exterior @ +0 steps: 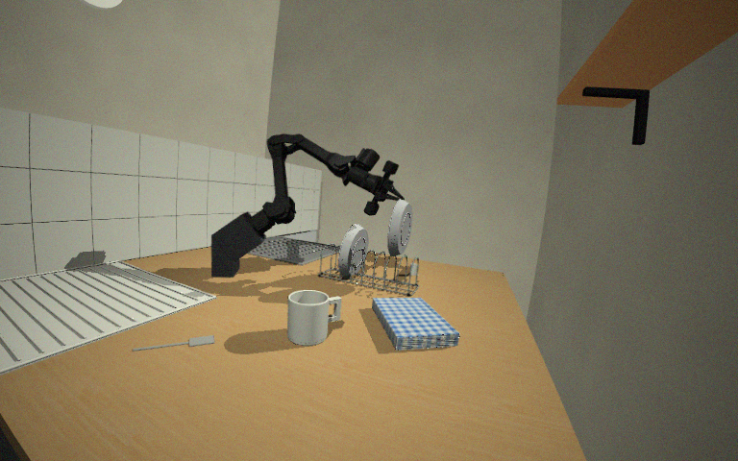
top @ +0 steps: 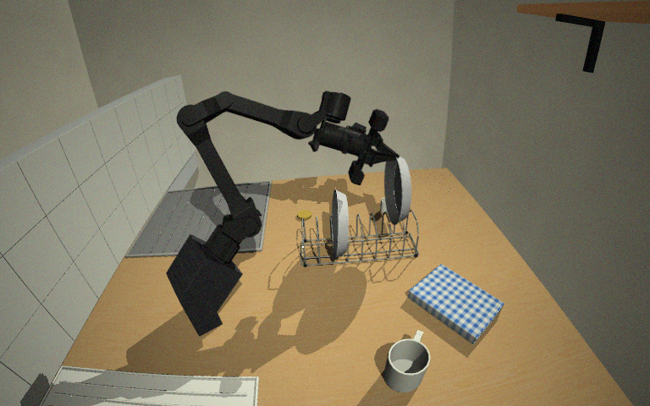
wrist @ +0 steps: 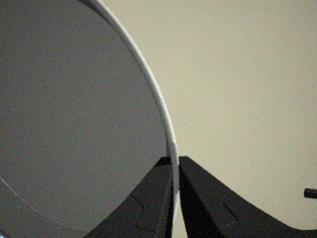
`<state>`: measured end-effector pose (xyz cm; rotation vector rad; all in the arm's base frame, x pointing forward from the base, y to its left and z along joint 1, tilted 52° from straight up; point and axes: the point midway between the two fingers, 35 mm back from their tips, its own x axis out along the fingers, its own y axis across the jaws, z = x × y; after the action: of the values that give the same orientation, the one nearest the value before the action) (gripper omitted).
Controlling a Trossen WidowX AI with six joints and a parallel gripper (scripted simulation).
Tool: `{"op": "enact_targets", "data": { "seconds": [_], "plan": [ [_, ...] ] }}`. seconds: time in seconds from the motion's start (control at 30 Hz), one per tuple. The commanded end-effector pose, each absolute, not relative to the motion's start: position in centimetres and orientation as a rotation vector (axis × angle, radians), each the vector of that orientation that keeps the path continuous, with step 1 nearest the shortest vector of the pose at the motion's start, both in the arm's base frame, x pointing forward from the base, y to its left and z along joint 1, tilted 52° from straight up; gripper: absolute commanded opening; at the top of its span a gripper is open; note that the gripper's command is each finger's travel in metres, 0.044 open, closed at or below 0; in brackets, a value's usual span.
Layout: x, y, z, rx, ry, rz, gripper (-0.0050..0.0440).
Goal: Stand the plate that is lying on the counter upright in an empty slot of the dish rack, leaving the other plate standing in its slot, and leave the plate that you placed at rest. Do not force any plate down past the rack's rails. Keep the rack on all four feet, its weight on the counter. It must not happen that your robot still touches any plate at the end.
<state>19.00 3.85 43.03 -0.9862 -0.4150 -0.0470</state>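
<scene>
My gripper (top: 396,156) (exterior: 403,199) (wrist: 174,166) is shut on the upper rim of a grey-white plate (top: 404,191) (exterior: 400,228) (wrist: 84,109). This plate hangs nearly upright above the right part of the wire dish rack (top: 359,260) (exterior: 382,279); its lower edge is around the height of the divider tops, and whether it touches any wire is unclear. The other plate (top: 340,225) (exterior: 354,252) stands upright in a slot left of the rack's middle. The rack stands on the counter. In the wrist view the plate's rim runs between the two fingertips.
A blue checked cloth block (top: 455,301) (exterior: 416,320) and a grey-white mug (top: 406,370) (exterior: 307,320) are in front of the rack. A yellow disc (top: 304,215) lies behind its left end. A small white object (top: 383,205) (exterior: 414,268) is behind its right part. A spatula (exterior: 201,340) lies near the mug.
</scene>
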Motion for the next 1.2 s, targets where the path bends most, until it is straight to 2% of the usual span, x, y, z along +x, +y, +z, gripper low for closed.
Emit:
{"op": "enact_targets", "data": {
  "seconds": [0.0, 1.17],
  "plan": [
    [18.85, 3.74, 43.08, -0.986, -0.42, -0.061, 0.0],
    [19.46, 4.47, 42.16, -0.985, -0.422, -0.063, 0.0]
  ]
}}
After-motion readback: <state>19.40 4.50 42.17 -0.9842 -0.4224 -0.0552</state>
